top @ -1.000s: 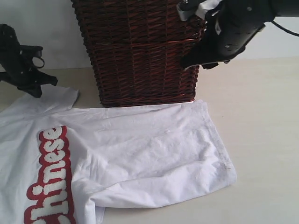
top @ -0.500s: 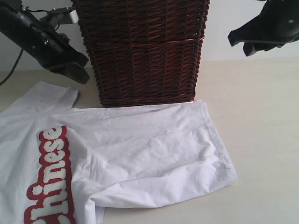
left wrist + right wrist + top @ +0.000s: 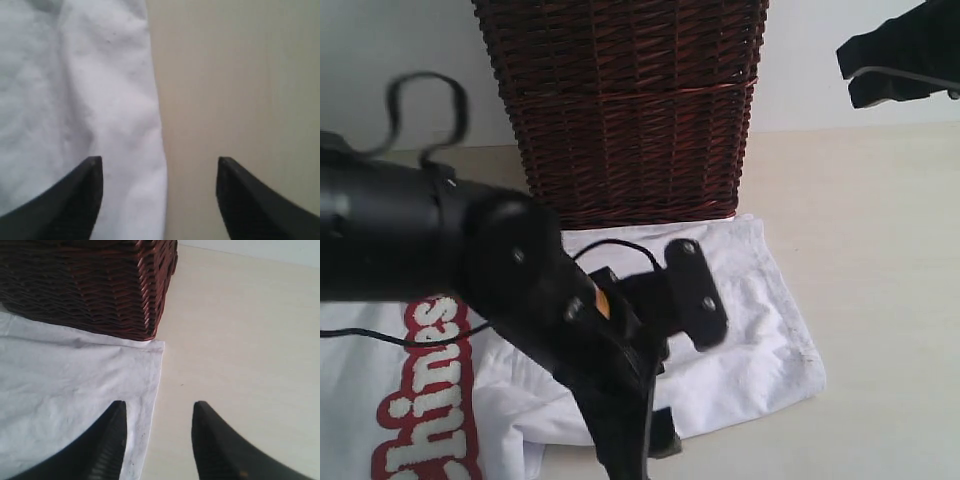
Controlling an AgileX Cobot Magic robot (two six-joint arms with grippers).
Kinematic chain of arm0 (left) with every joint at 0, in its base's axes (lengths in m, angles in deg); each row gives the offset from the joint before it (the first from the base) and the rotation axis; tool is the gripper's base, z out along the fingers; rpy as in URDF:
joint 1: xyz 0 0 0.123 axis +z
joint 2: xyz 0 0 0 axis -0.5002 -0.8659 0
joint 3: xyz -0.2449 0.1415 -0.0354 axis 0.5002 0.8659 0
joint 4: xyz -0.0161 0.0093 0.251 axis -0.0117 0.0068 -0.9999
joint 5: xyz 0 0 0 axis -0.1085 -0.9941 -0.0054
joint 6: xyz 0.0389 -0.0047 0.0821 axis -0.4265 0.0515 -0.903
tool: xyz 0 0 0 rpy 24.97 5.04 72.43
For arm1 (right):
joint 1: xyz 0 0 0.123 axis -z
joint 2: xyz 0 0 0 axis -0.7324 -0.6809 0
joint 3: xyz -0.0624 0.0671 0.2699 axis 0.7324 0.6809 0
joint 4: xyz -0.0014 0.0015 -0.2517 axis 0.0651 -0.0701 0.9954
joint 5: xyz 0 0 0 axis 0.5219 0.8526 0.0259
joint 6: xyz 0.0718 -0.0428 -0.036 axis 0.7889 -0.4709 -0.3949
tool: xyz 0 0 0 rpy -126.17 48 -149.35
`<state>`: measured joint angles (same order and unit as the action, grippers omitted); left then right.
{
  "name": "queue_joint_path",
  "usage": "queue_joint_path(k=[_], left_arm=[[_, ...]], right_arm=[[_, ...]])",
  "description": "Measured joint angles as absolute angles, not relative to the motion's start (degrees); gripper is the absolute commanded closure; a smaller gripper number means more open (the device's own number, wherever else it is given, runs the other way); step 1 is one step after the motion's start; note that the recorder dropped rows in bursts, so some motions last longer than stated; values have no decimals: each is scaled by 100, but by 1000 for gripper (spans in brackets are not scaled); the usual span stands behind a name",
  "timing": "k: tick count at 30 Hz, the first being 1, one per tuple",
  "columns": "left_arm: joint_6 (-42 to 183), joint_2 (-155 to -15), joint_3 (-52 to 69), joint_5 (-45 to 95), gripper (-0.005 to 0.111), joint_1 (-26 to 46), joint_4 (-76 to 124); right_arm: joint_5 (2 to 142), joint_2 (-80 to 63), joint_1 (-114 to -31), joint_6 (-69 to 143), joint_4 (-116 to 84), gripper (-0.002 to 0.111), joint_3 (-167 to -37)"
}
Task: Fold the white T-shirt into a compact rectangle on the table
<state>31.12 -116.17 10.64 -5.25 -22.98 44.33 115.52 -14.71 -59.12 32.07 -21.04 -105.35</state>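
Shirt: white T-shirt (image 3: 760,330) lies spread on the table, lower left to ctr of ext. view. Cloth wrinkled; right edge stops a bit right of ctr.
Shirt edge: far edge runs along the basket's foot, touching or just beside it (right wrist view (image 3: 60,385) shows the same).
Lettering: fuzzy white letters w/ red outline (image 3: 428,400), lower left, running top to bottom, partly hidden by the arm.
Table: pale beige top (image 3: 880,300), bare at right of the shirt.
Left claw: (image 3: 159,162) released, tips spread wide, nothing between them. Hangs over the shirt's edge (image 3: 75,100), one tip above cloth, the other above bare table (image 3: 240,90). Contact w/ cloth: can't tell.
Left arm: big black blurred mass (image 3: 440,250) across left and ctr of ext. view, covering much of the shirt.
Right claw: (image 3: 160,404) released too, tips parted, empty. In ext. view it sits upper right (image 3: 900,65), off the table, well apart from the shirt.
Basket: dark brown wicker (image 3: 630,110), top ctr, standing on the table behind the shirt.
Cable: thin black loop (image 3: 420,100), upper left.
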Motion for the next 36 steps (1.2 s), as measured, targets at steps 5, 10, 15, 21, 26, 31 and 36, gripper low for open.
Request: queue_joint_path(k=[5,10,15,21,26,31,36], left_arm=[[4249,-12209,1077,-82,86,-2718,3148],[4974,-12414,1086,58,107,-2628,2506],[5121,-12414,1076,109,107,-2464,2379],[5136,-12207,1076,-33,107,-2253,2379],[4910,-11608,1076,-48,107,-1799,2731],[3745,-11228,1076,-193,107,-811,4126],[1913,-11264,1214,-572,107,463,6190]], right_arm=[[11516,-1456,-5912,3173,-2200,66,-10482],[11469,-1456,-5912,3069,-2347,66,-10482],[11461,-1456,-5912,3050,-2372,66,-10482],[11456,-1456,-5912,3037,-2372,66,-10482],[11456,-1456,-5912,3024,-2372,66,-10482],[11456,-1456,-5912,3024,-2372,66,-10482],[11456,-1456,-5912,3024,-2391,66,-10482]])
